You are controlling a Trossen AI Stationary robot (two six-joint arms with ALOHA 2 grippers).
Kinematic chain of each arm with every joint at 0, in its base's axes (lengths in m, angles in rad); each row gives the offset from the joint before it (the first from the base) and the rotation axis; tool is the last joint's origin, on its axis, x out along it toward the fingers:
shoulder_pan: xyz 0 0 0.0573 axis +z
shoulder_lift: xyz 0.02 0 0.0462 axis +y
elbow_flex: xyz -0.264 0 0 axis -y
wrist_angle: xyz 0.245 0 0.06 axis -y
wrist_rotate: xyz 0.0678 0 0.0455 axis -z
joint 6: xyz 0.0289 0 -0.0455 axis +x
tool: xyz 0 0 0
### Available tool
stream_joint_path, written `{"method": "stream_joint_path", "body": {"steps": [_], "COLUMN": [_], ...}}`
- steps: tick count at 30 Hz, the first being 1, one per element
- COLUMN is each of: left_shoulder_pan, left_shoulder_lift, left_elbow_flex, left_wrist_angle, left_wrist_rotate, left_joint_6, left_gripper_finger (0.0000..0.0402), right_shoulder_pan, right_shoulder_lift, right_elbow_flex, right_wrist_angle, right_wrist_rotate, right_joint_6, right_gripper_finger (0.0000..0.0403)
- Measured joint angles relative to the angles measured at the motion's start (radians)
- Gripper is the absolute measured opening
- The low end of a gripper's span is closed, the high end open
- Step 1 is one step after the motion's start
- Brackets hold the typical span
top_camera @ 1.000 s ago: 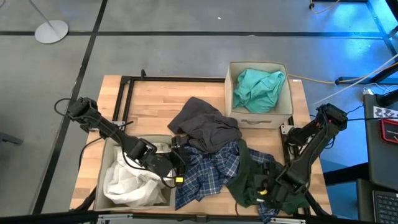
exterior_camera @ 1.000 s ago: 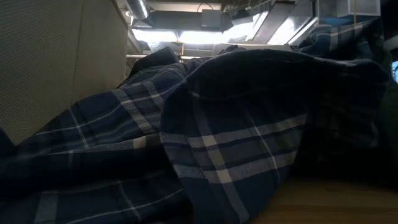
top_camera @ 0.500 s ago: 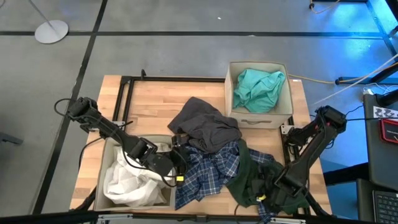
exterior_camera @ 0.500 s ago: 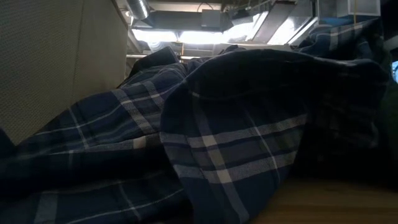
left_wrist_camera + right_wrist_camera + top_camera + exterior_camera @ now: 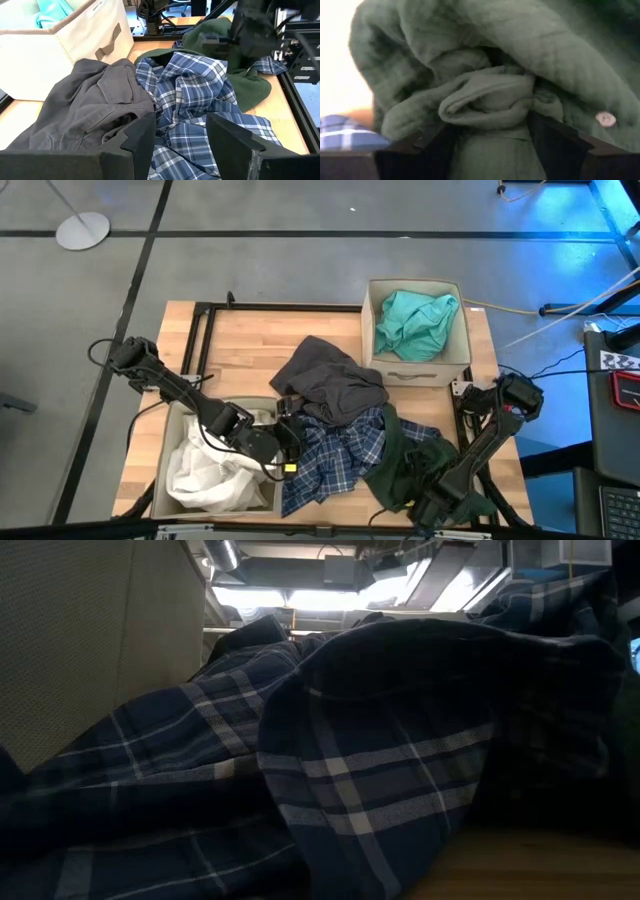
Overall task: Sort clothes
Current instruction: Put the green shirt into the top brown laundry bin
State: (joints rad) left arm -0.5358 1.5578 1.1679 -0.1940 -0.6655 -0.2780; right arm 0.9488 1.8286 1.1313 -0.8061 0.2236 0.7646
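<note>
At the near right edge of the table (image 5: 250, 330), we are seeing the right gripper (image 5: 425, 502) pressing into the dark green garment (image 5: 405, 465). In the right wrist view its 2 fingers (image 5: 560, 145) are standing wide apart with a bunched fold of that green fabric (image 5: 490, 100) lying between them; we cannot tell whether the fold is actually gripped.

At the near left, the large white garments (image 5: 205, 470) are filling the near beige bin (image 5: 160, 485). The left gripper (image 5: 285, 442) is sitting just right of that bin, at the left edge of the blue-white plaid shirt (image 5: 335, 460). In the left wrist view its fingers (image 5: 225, 137) are standing partly apart over the plaid shirt (image 5: 195, 95) and are holding nothing that we can see.

In the low view, the plaid shirt (image 5: 330, 770) is filling over half the frame.

Farther in, the dark grey garment (image 5: 330, 385) is lying at the table's middle, overlapping the plaid shirt's far edge. At the far right, the teal garment (image 5: 415, 320) is resting inside the second beige bin (image 5: 415, 370).
</note>
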Motion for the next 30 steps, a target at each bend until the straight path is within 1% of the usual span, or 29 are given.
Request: {"method": "stream_joint_path", "body": {"steps": [6, 12, 15, 17, 20, 28, 30], "left_shoulder_pan": [0.0, 0.0, 0.0, 0.0, 0.0, -0.001, -0.001], "left_shoulder_lift": [0.0, 0.0, 0.0, 0.0, 0.0, 0.0, 0.0], "left_elbow_flex": [0.0, 0.0, 0.0, 0.0, 0.0, 0.0, 0.0], "left_wrist_angle": [-0.004, -0.004, -0.003, -0.003, -0.003, -0.003, -0.003], "left_wrist_rotate": [0.0, 0.0, 0.0, 0.0, 0.0, 0.0, 0.0], "left_joint_6": [-0.001, -0.002, -0.002, -0.002, -0.002, -0.002, -0.002], "left_gripper_finger": [0.0166, 0.0166, 0.0166, 0.0166, 0.0166, 0.0166, 0.0166], "right_shoulder_pan": [0.002, 0.002, 0.001, -0.001, -0.001, 0.0, 0.001], "right_shoulder_lift": [0.077, 0.089, 0.089, 0.089, 0.089, 0.092, 0.092], "right_elbow_flex": [0.006, 0.006, 0.005, 0.005, 0.004, 0.002, 0.002], "right_wrist_angle": [0.003, 0.005, 0.005, 0.007, 0.016, 0.035, 0.035], "right_wrist_rotate": [0.028, 0.047, 0.029, 0.013, 0.007, 0.009, 0.013], "right_joint_6": [-0.014, -0.04, -0.04, -0.04, -0.035, -0.063, -0.091], "right_gripper_finger": [0.0248, 0.0248, 0.0246, 0.0235, 0.0198, 0.0036, 0.0015]}}
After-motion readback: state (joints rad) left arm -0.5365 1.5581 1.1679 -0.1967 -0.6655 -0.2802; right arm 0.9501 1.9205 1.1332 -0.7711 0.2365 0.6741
